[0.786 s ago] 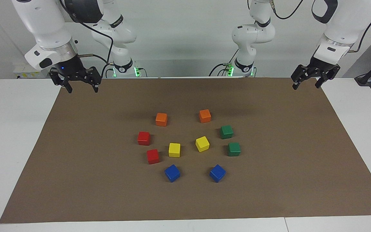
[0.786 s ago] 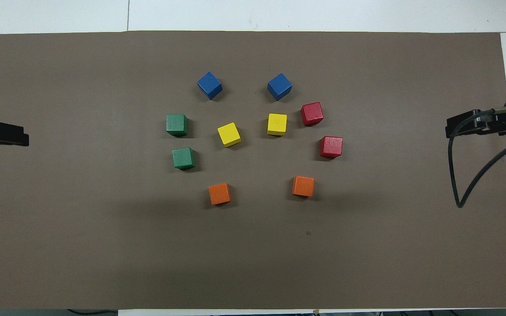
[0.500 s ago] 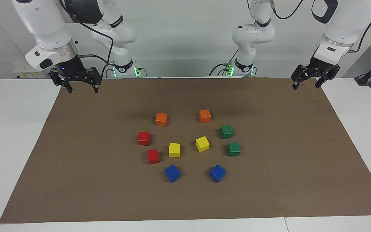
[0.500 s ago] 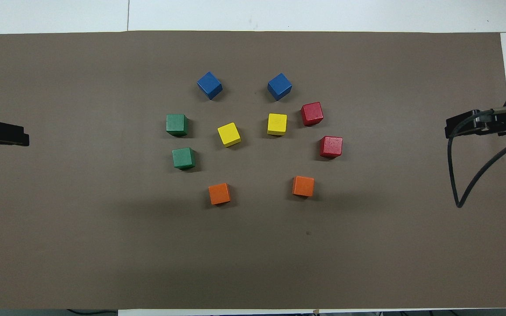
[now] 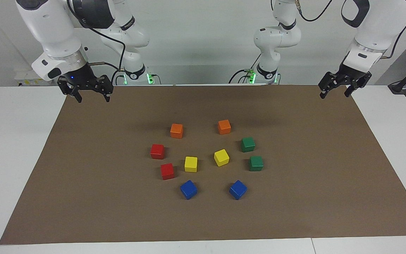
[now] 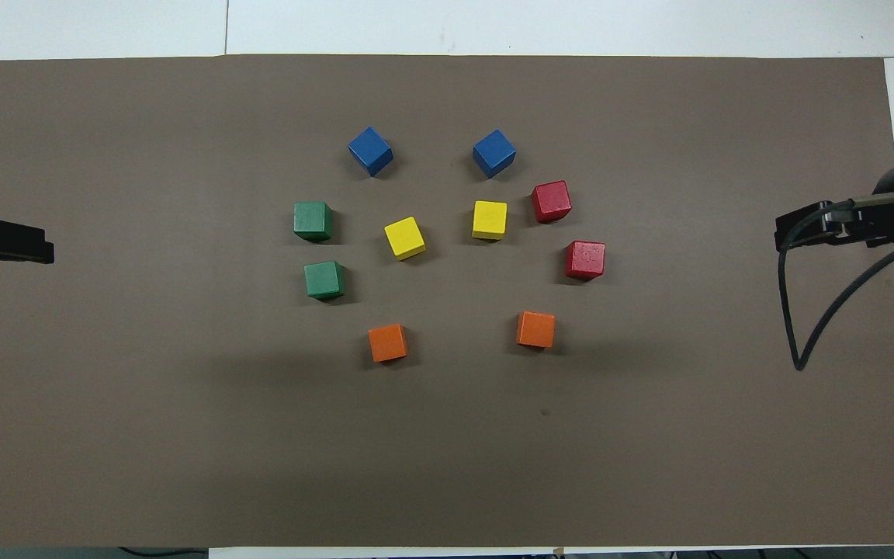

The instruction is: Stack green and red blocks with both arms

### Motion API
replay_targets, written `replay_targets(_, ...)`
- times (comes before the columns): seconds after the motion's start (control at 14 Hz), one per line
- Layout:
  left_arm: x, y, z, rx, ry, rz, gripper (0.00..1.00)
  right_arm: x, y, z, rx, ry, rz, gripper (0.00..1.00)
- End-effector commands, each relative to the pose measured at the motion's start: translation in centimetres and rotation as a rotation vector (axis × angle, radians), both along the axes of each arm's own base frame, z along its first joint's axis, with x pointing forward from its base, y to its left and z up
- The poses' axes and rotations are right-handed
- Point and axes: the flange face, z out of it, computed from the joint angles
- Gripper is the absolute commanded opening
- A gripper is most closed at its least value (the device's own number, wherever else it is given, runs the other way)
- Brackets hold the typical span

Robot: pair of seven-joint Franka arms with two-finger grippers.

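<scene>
Brown matting (image 5: pixel 294 197) covers the white table, with the cubes grouped at its middle: two green blocks (image 5: pixel 248 144) toward the left arm's end, two red blocks (image 5: pixel 157 151) toward the right arm's, none stacked. Orange cubes (image 5: pixel 176 130) lie nearest the robots. Left gripper (image 5: pixel 335 94) and right gripper (image 5: pixel 91 98) hang empty, jaws spread, above the mat's side edges.

Robotics lab: two white arms (image 5: pixel 58 31), brown mat (image 5: pixel 294 176), white table (image 5: pixel 9 141).

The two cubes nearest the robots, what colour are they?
Both cubes are orange, clearest in the overhead view.
</scene>
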Motion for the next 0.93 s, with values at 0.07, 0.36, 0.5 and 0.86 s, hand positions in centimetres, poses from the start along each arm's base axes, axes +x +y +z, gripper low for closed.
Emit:
replay_targets(0.07, -1.1, -3.2, -2.2, -0.02, -0.056, -0.053, 1.0, 0.5, 3.1, -6.3, 0.008, -0.025, 0.01, 1.0)
replay_targets(0.36, 0.0, -11.0, -7.8, -0.054, -0.064, -0.029, 1.0, 2.0, 7.6, -13.5, 0.029, -0.081, 0.061, 1.0)
replay_targets(0.5, 1.0, -14.4, -11.5, -0.055, -0.041, -0.051, 1.0, 2.7, 11.0, -15.8, 0.042, -0.098, 0.011, 1.0)
replay_targets(0.86, 2.0, -18.3, -18.3, -0.052, -0.021, -0.101, 1.0, 3.6, 15.2, -20.9, 0.068, -0.106, -0.091, 0.98)
